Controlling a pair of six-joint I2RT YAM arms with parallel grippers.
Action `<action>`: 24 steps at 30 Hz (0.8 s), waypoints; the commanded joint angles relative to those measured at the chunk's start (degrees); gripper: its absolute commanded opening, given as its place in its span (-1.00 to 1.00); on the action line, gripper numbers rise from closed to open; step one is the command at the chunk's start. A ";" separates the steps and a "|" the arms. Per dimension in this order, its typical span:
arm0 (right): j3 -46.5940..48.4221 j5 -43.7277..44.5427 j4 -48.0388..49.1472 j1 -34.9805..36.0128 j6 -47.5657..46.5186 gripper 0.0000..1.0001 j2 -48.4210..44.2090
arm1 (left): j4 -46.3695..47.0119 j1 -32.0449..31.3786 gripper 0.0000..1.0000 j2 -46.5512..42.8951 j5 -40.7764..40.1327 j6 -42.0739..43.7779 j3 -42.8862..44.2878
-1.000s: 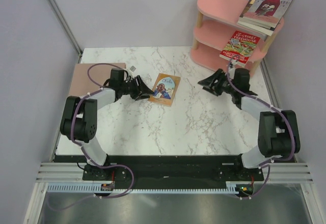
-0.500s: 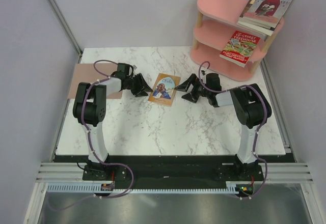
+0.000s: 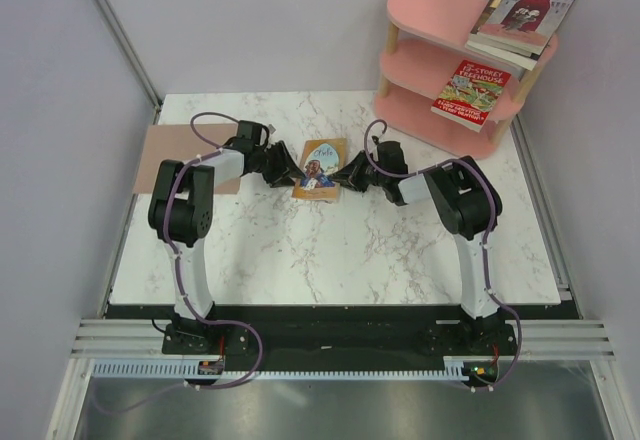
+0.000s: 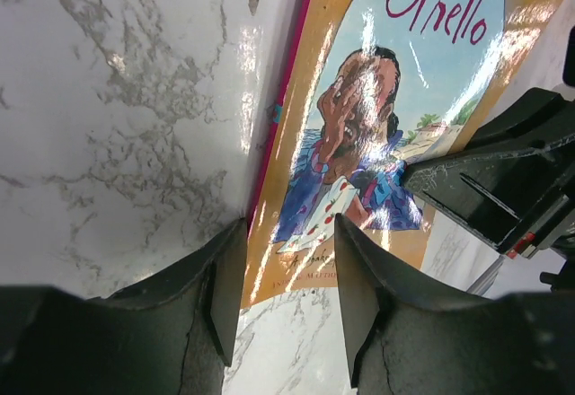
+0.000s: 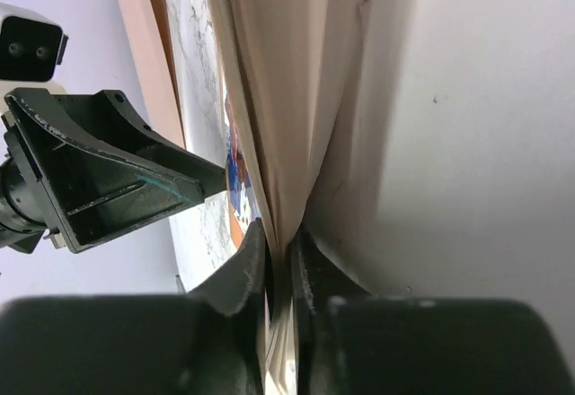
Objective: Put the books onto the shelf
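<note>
A: Where's the book to lift?
B: Left of the shelf. Mid-worktop [image 3: 330, 250], the Othello book [image 3: 320, 168] lies lengthwise front-to-back. Right fingers [image 5: 235, 287], nearer the shelf, pinch its right edge; left fingers [image 4: 220, 278] half-spread at its left

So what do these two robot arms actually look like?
Both the left arm and right arm have chunky black joints linked by white tubular segments. A thin purple cable runs along each, looping loose near the wrist. The fingers are black, wedge-shaped and scuffed.
</note>
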 commanded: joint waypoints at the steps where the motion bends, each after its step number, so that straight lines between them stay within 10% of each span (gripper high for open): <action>1: -1.81 -0.68 -3.70 3.14 -0.98 -0.88 0.28 | -1.52 -2.95 0.03 1.79 -0.51 2.46 -0.88; 10: -6.20 -3.04 -9.94 2.00 -10.04 -0.92 -16.23 | -0.91 -2.08 0.40 -12.80 -0.52 6.77 -4.48; 24: -15.26 -13.76 10.18 0.24 3.85 -0.85 -23.38 | 17.94 -2.08 0.33 -15.71 11.68 -2.26 -13.36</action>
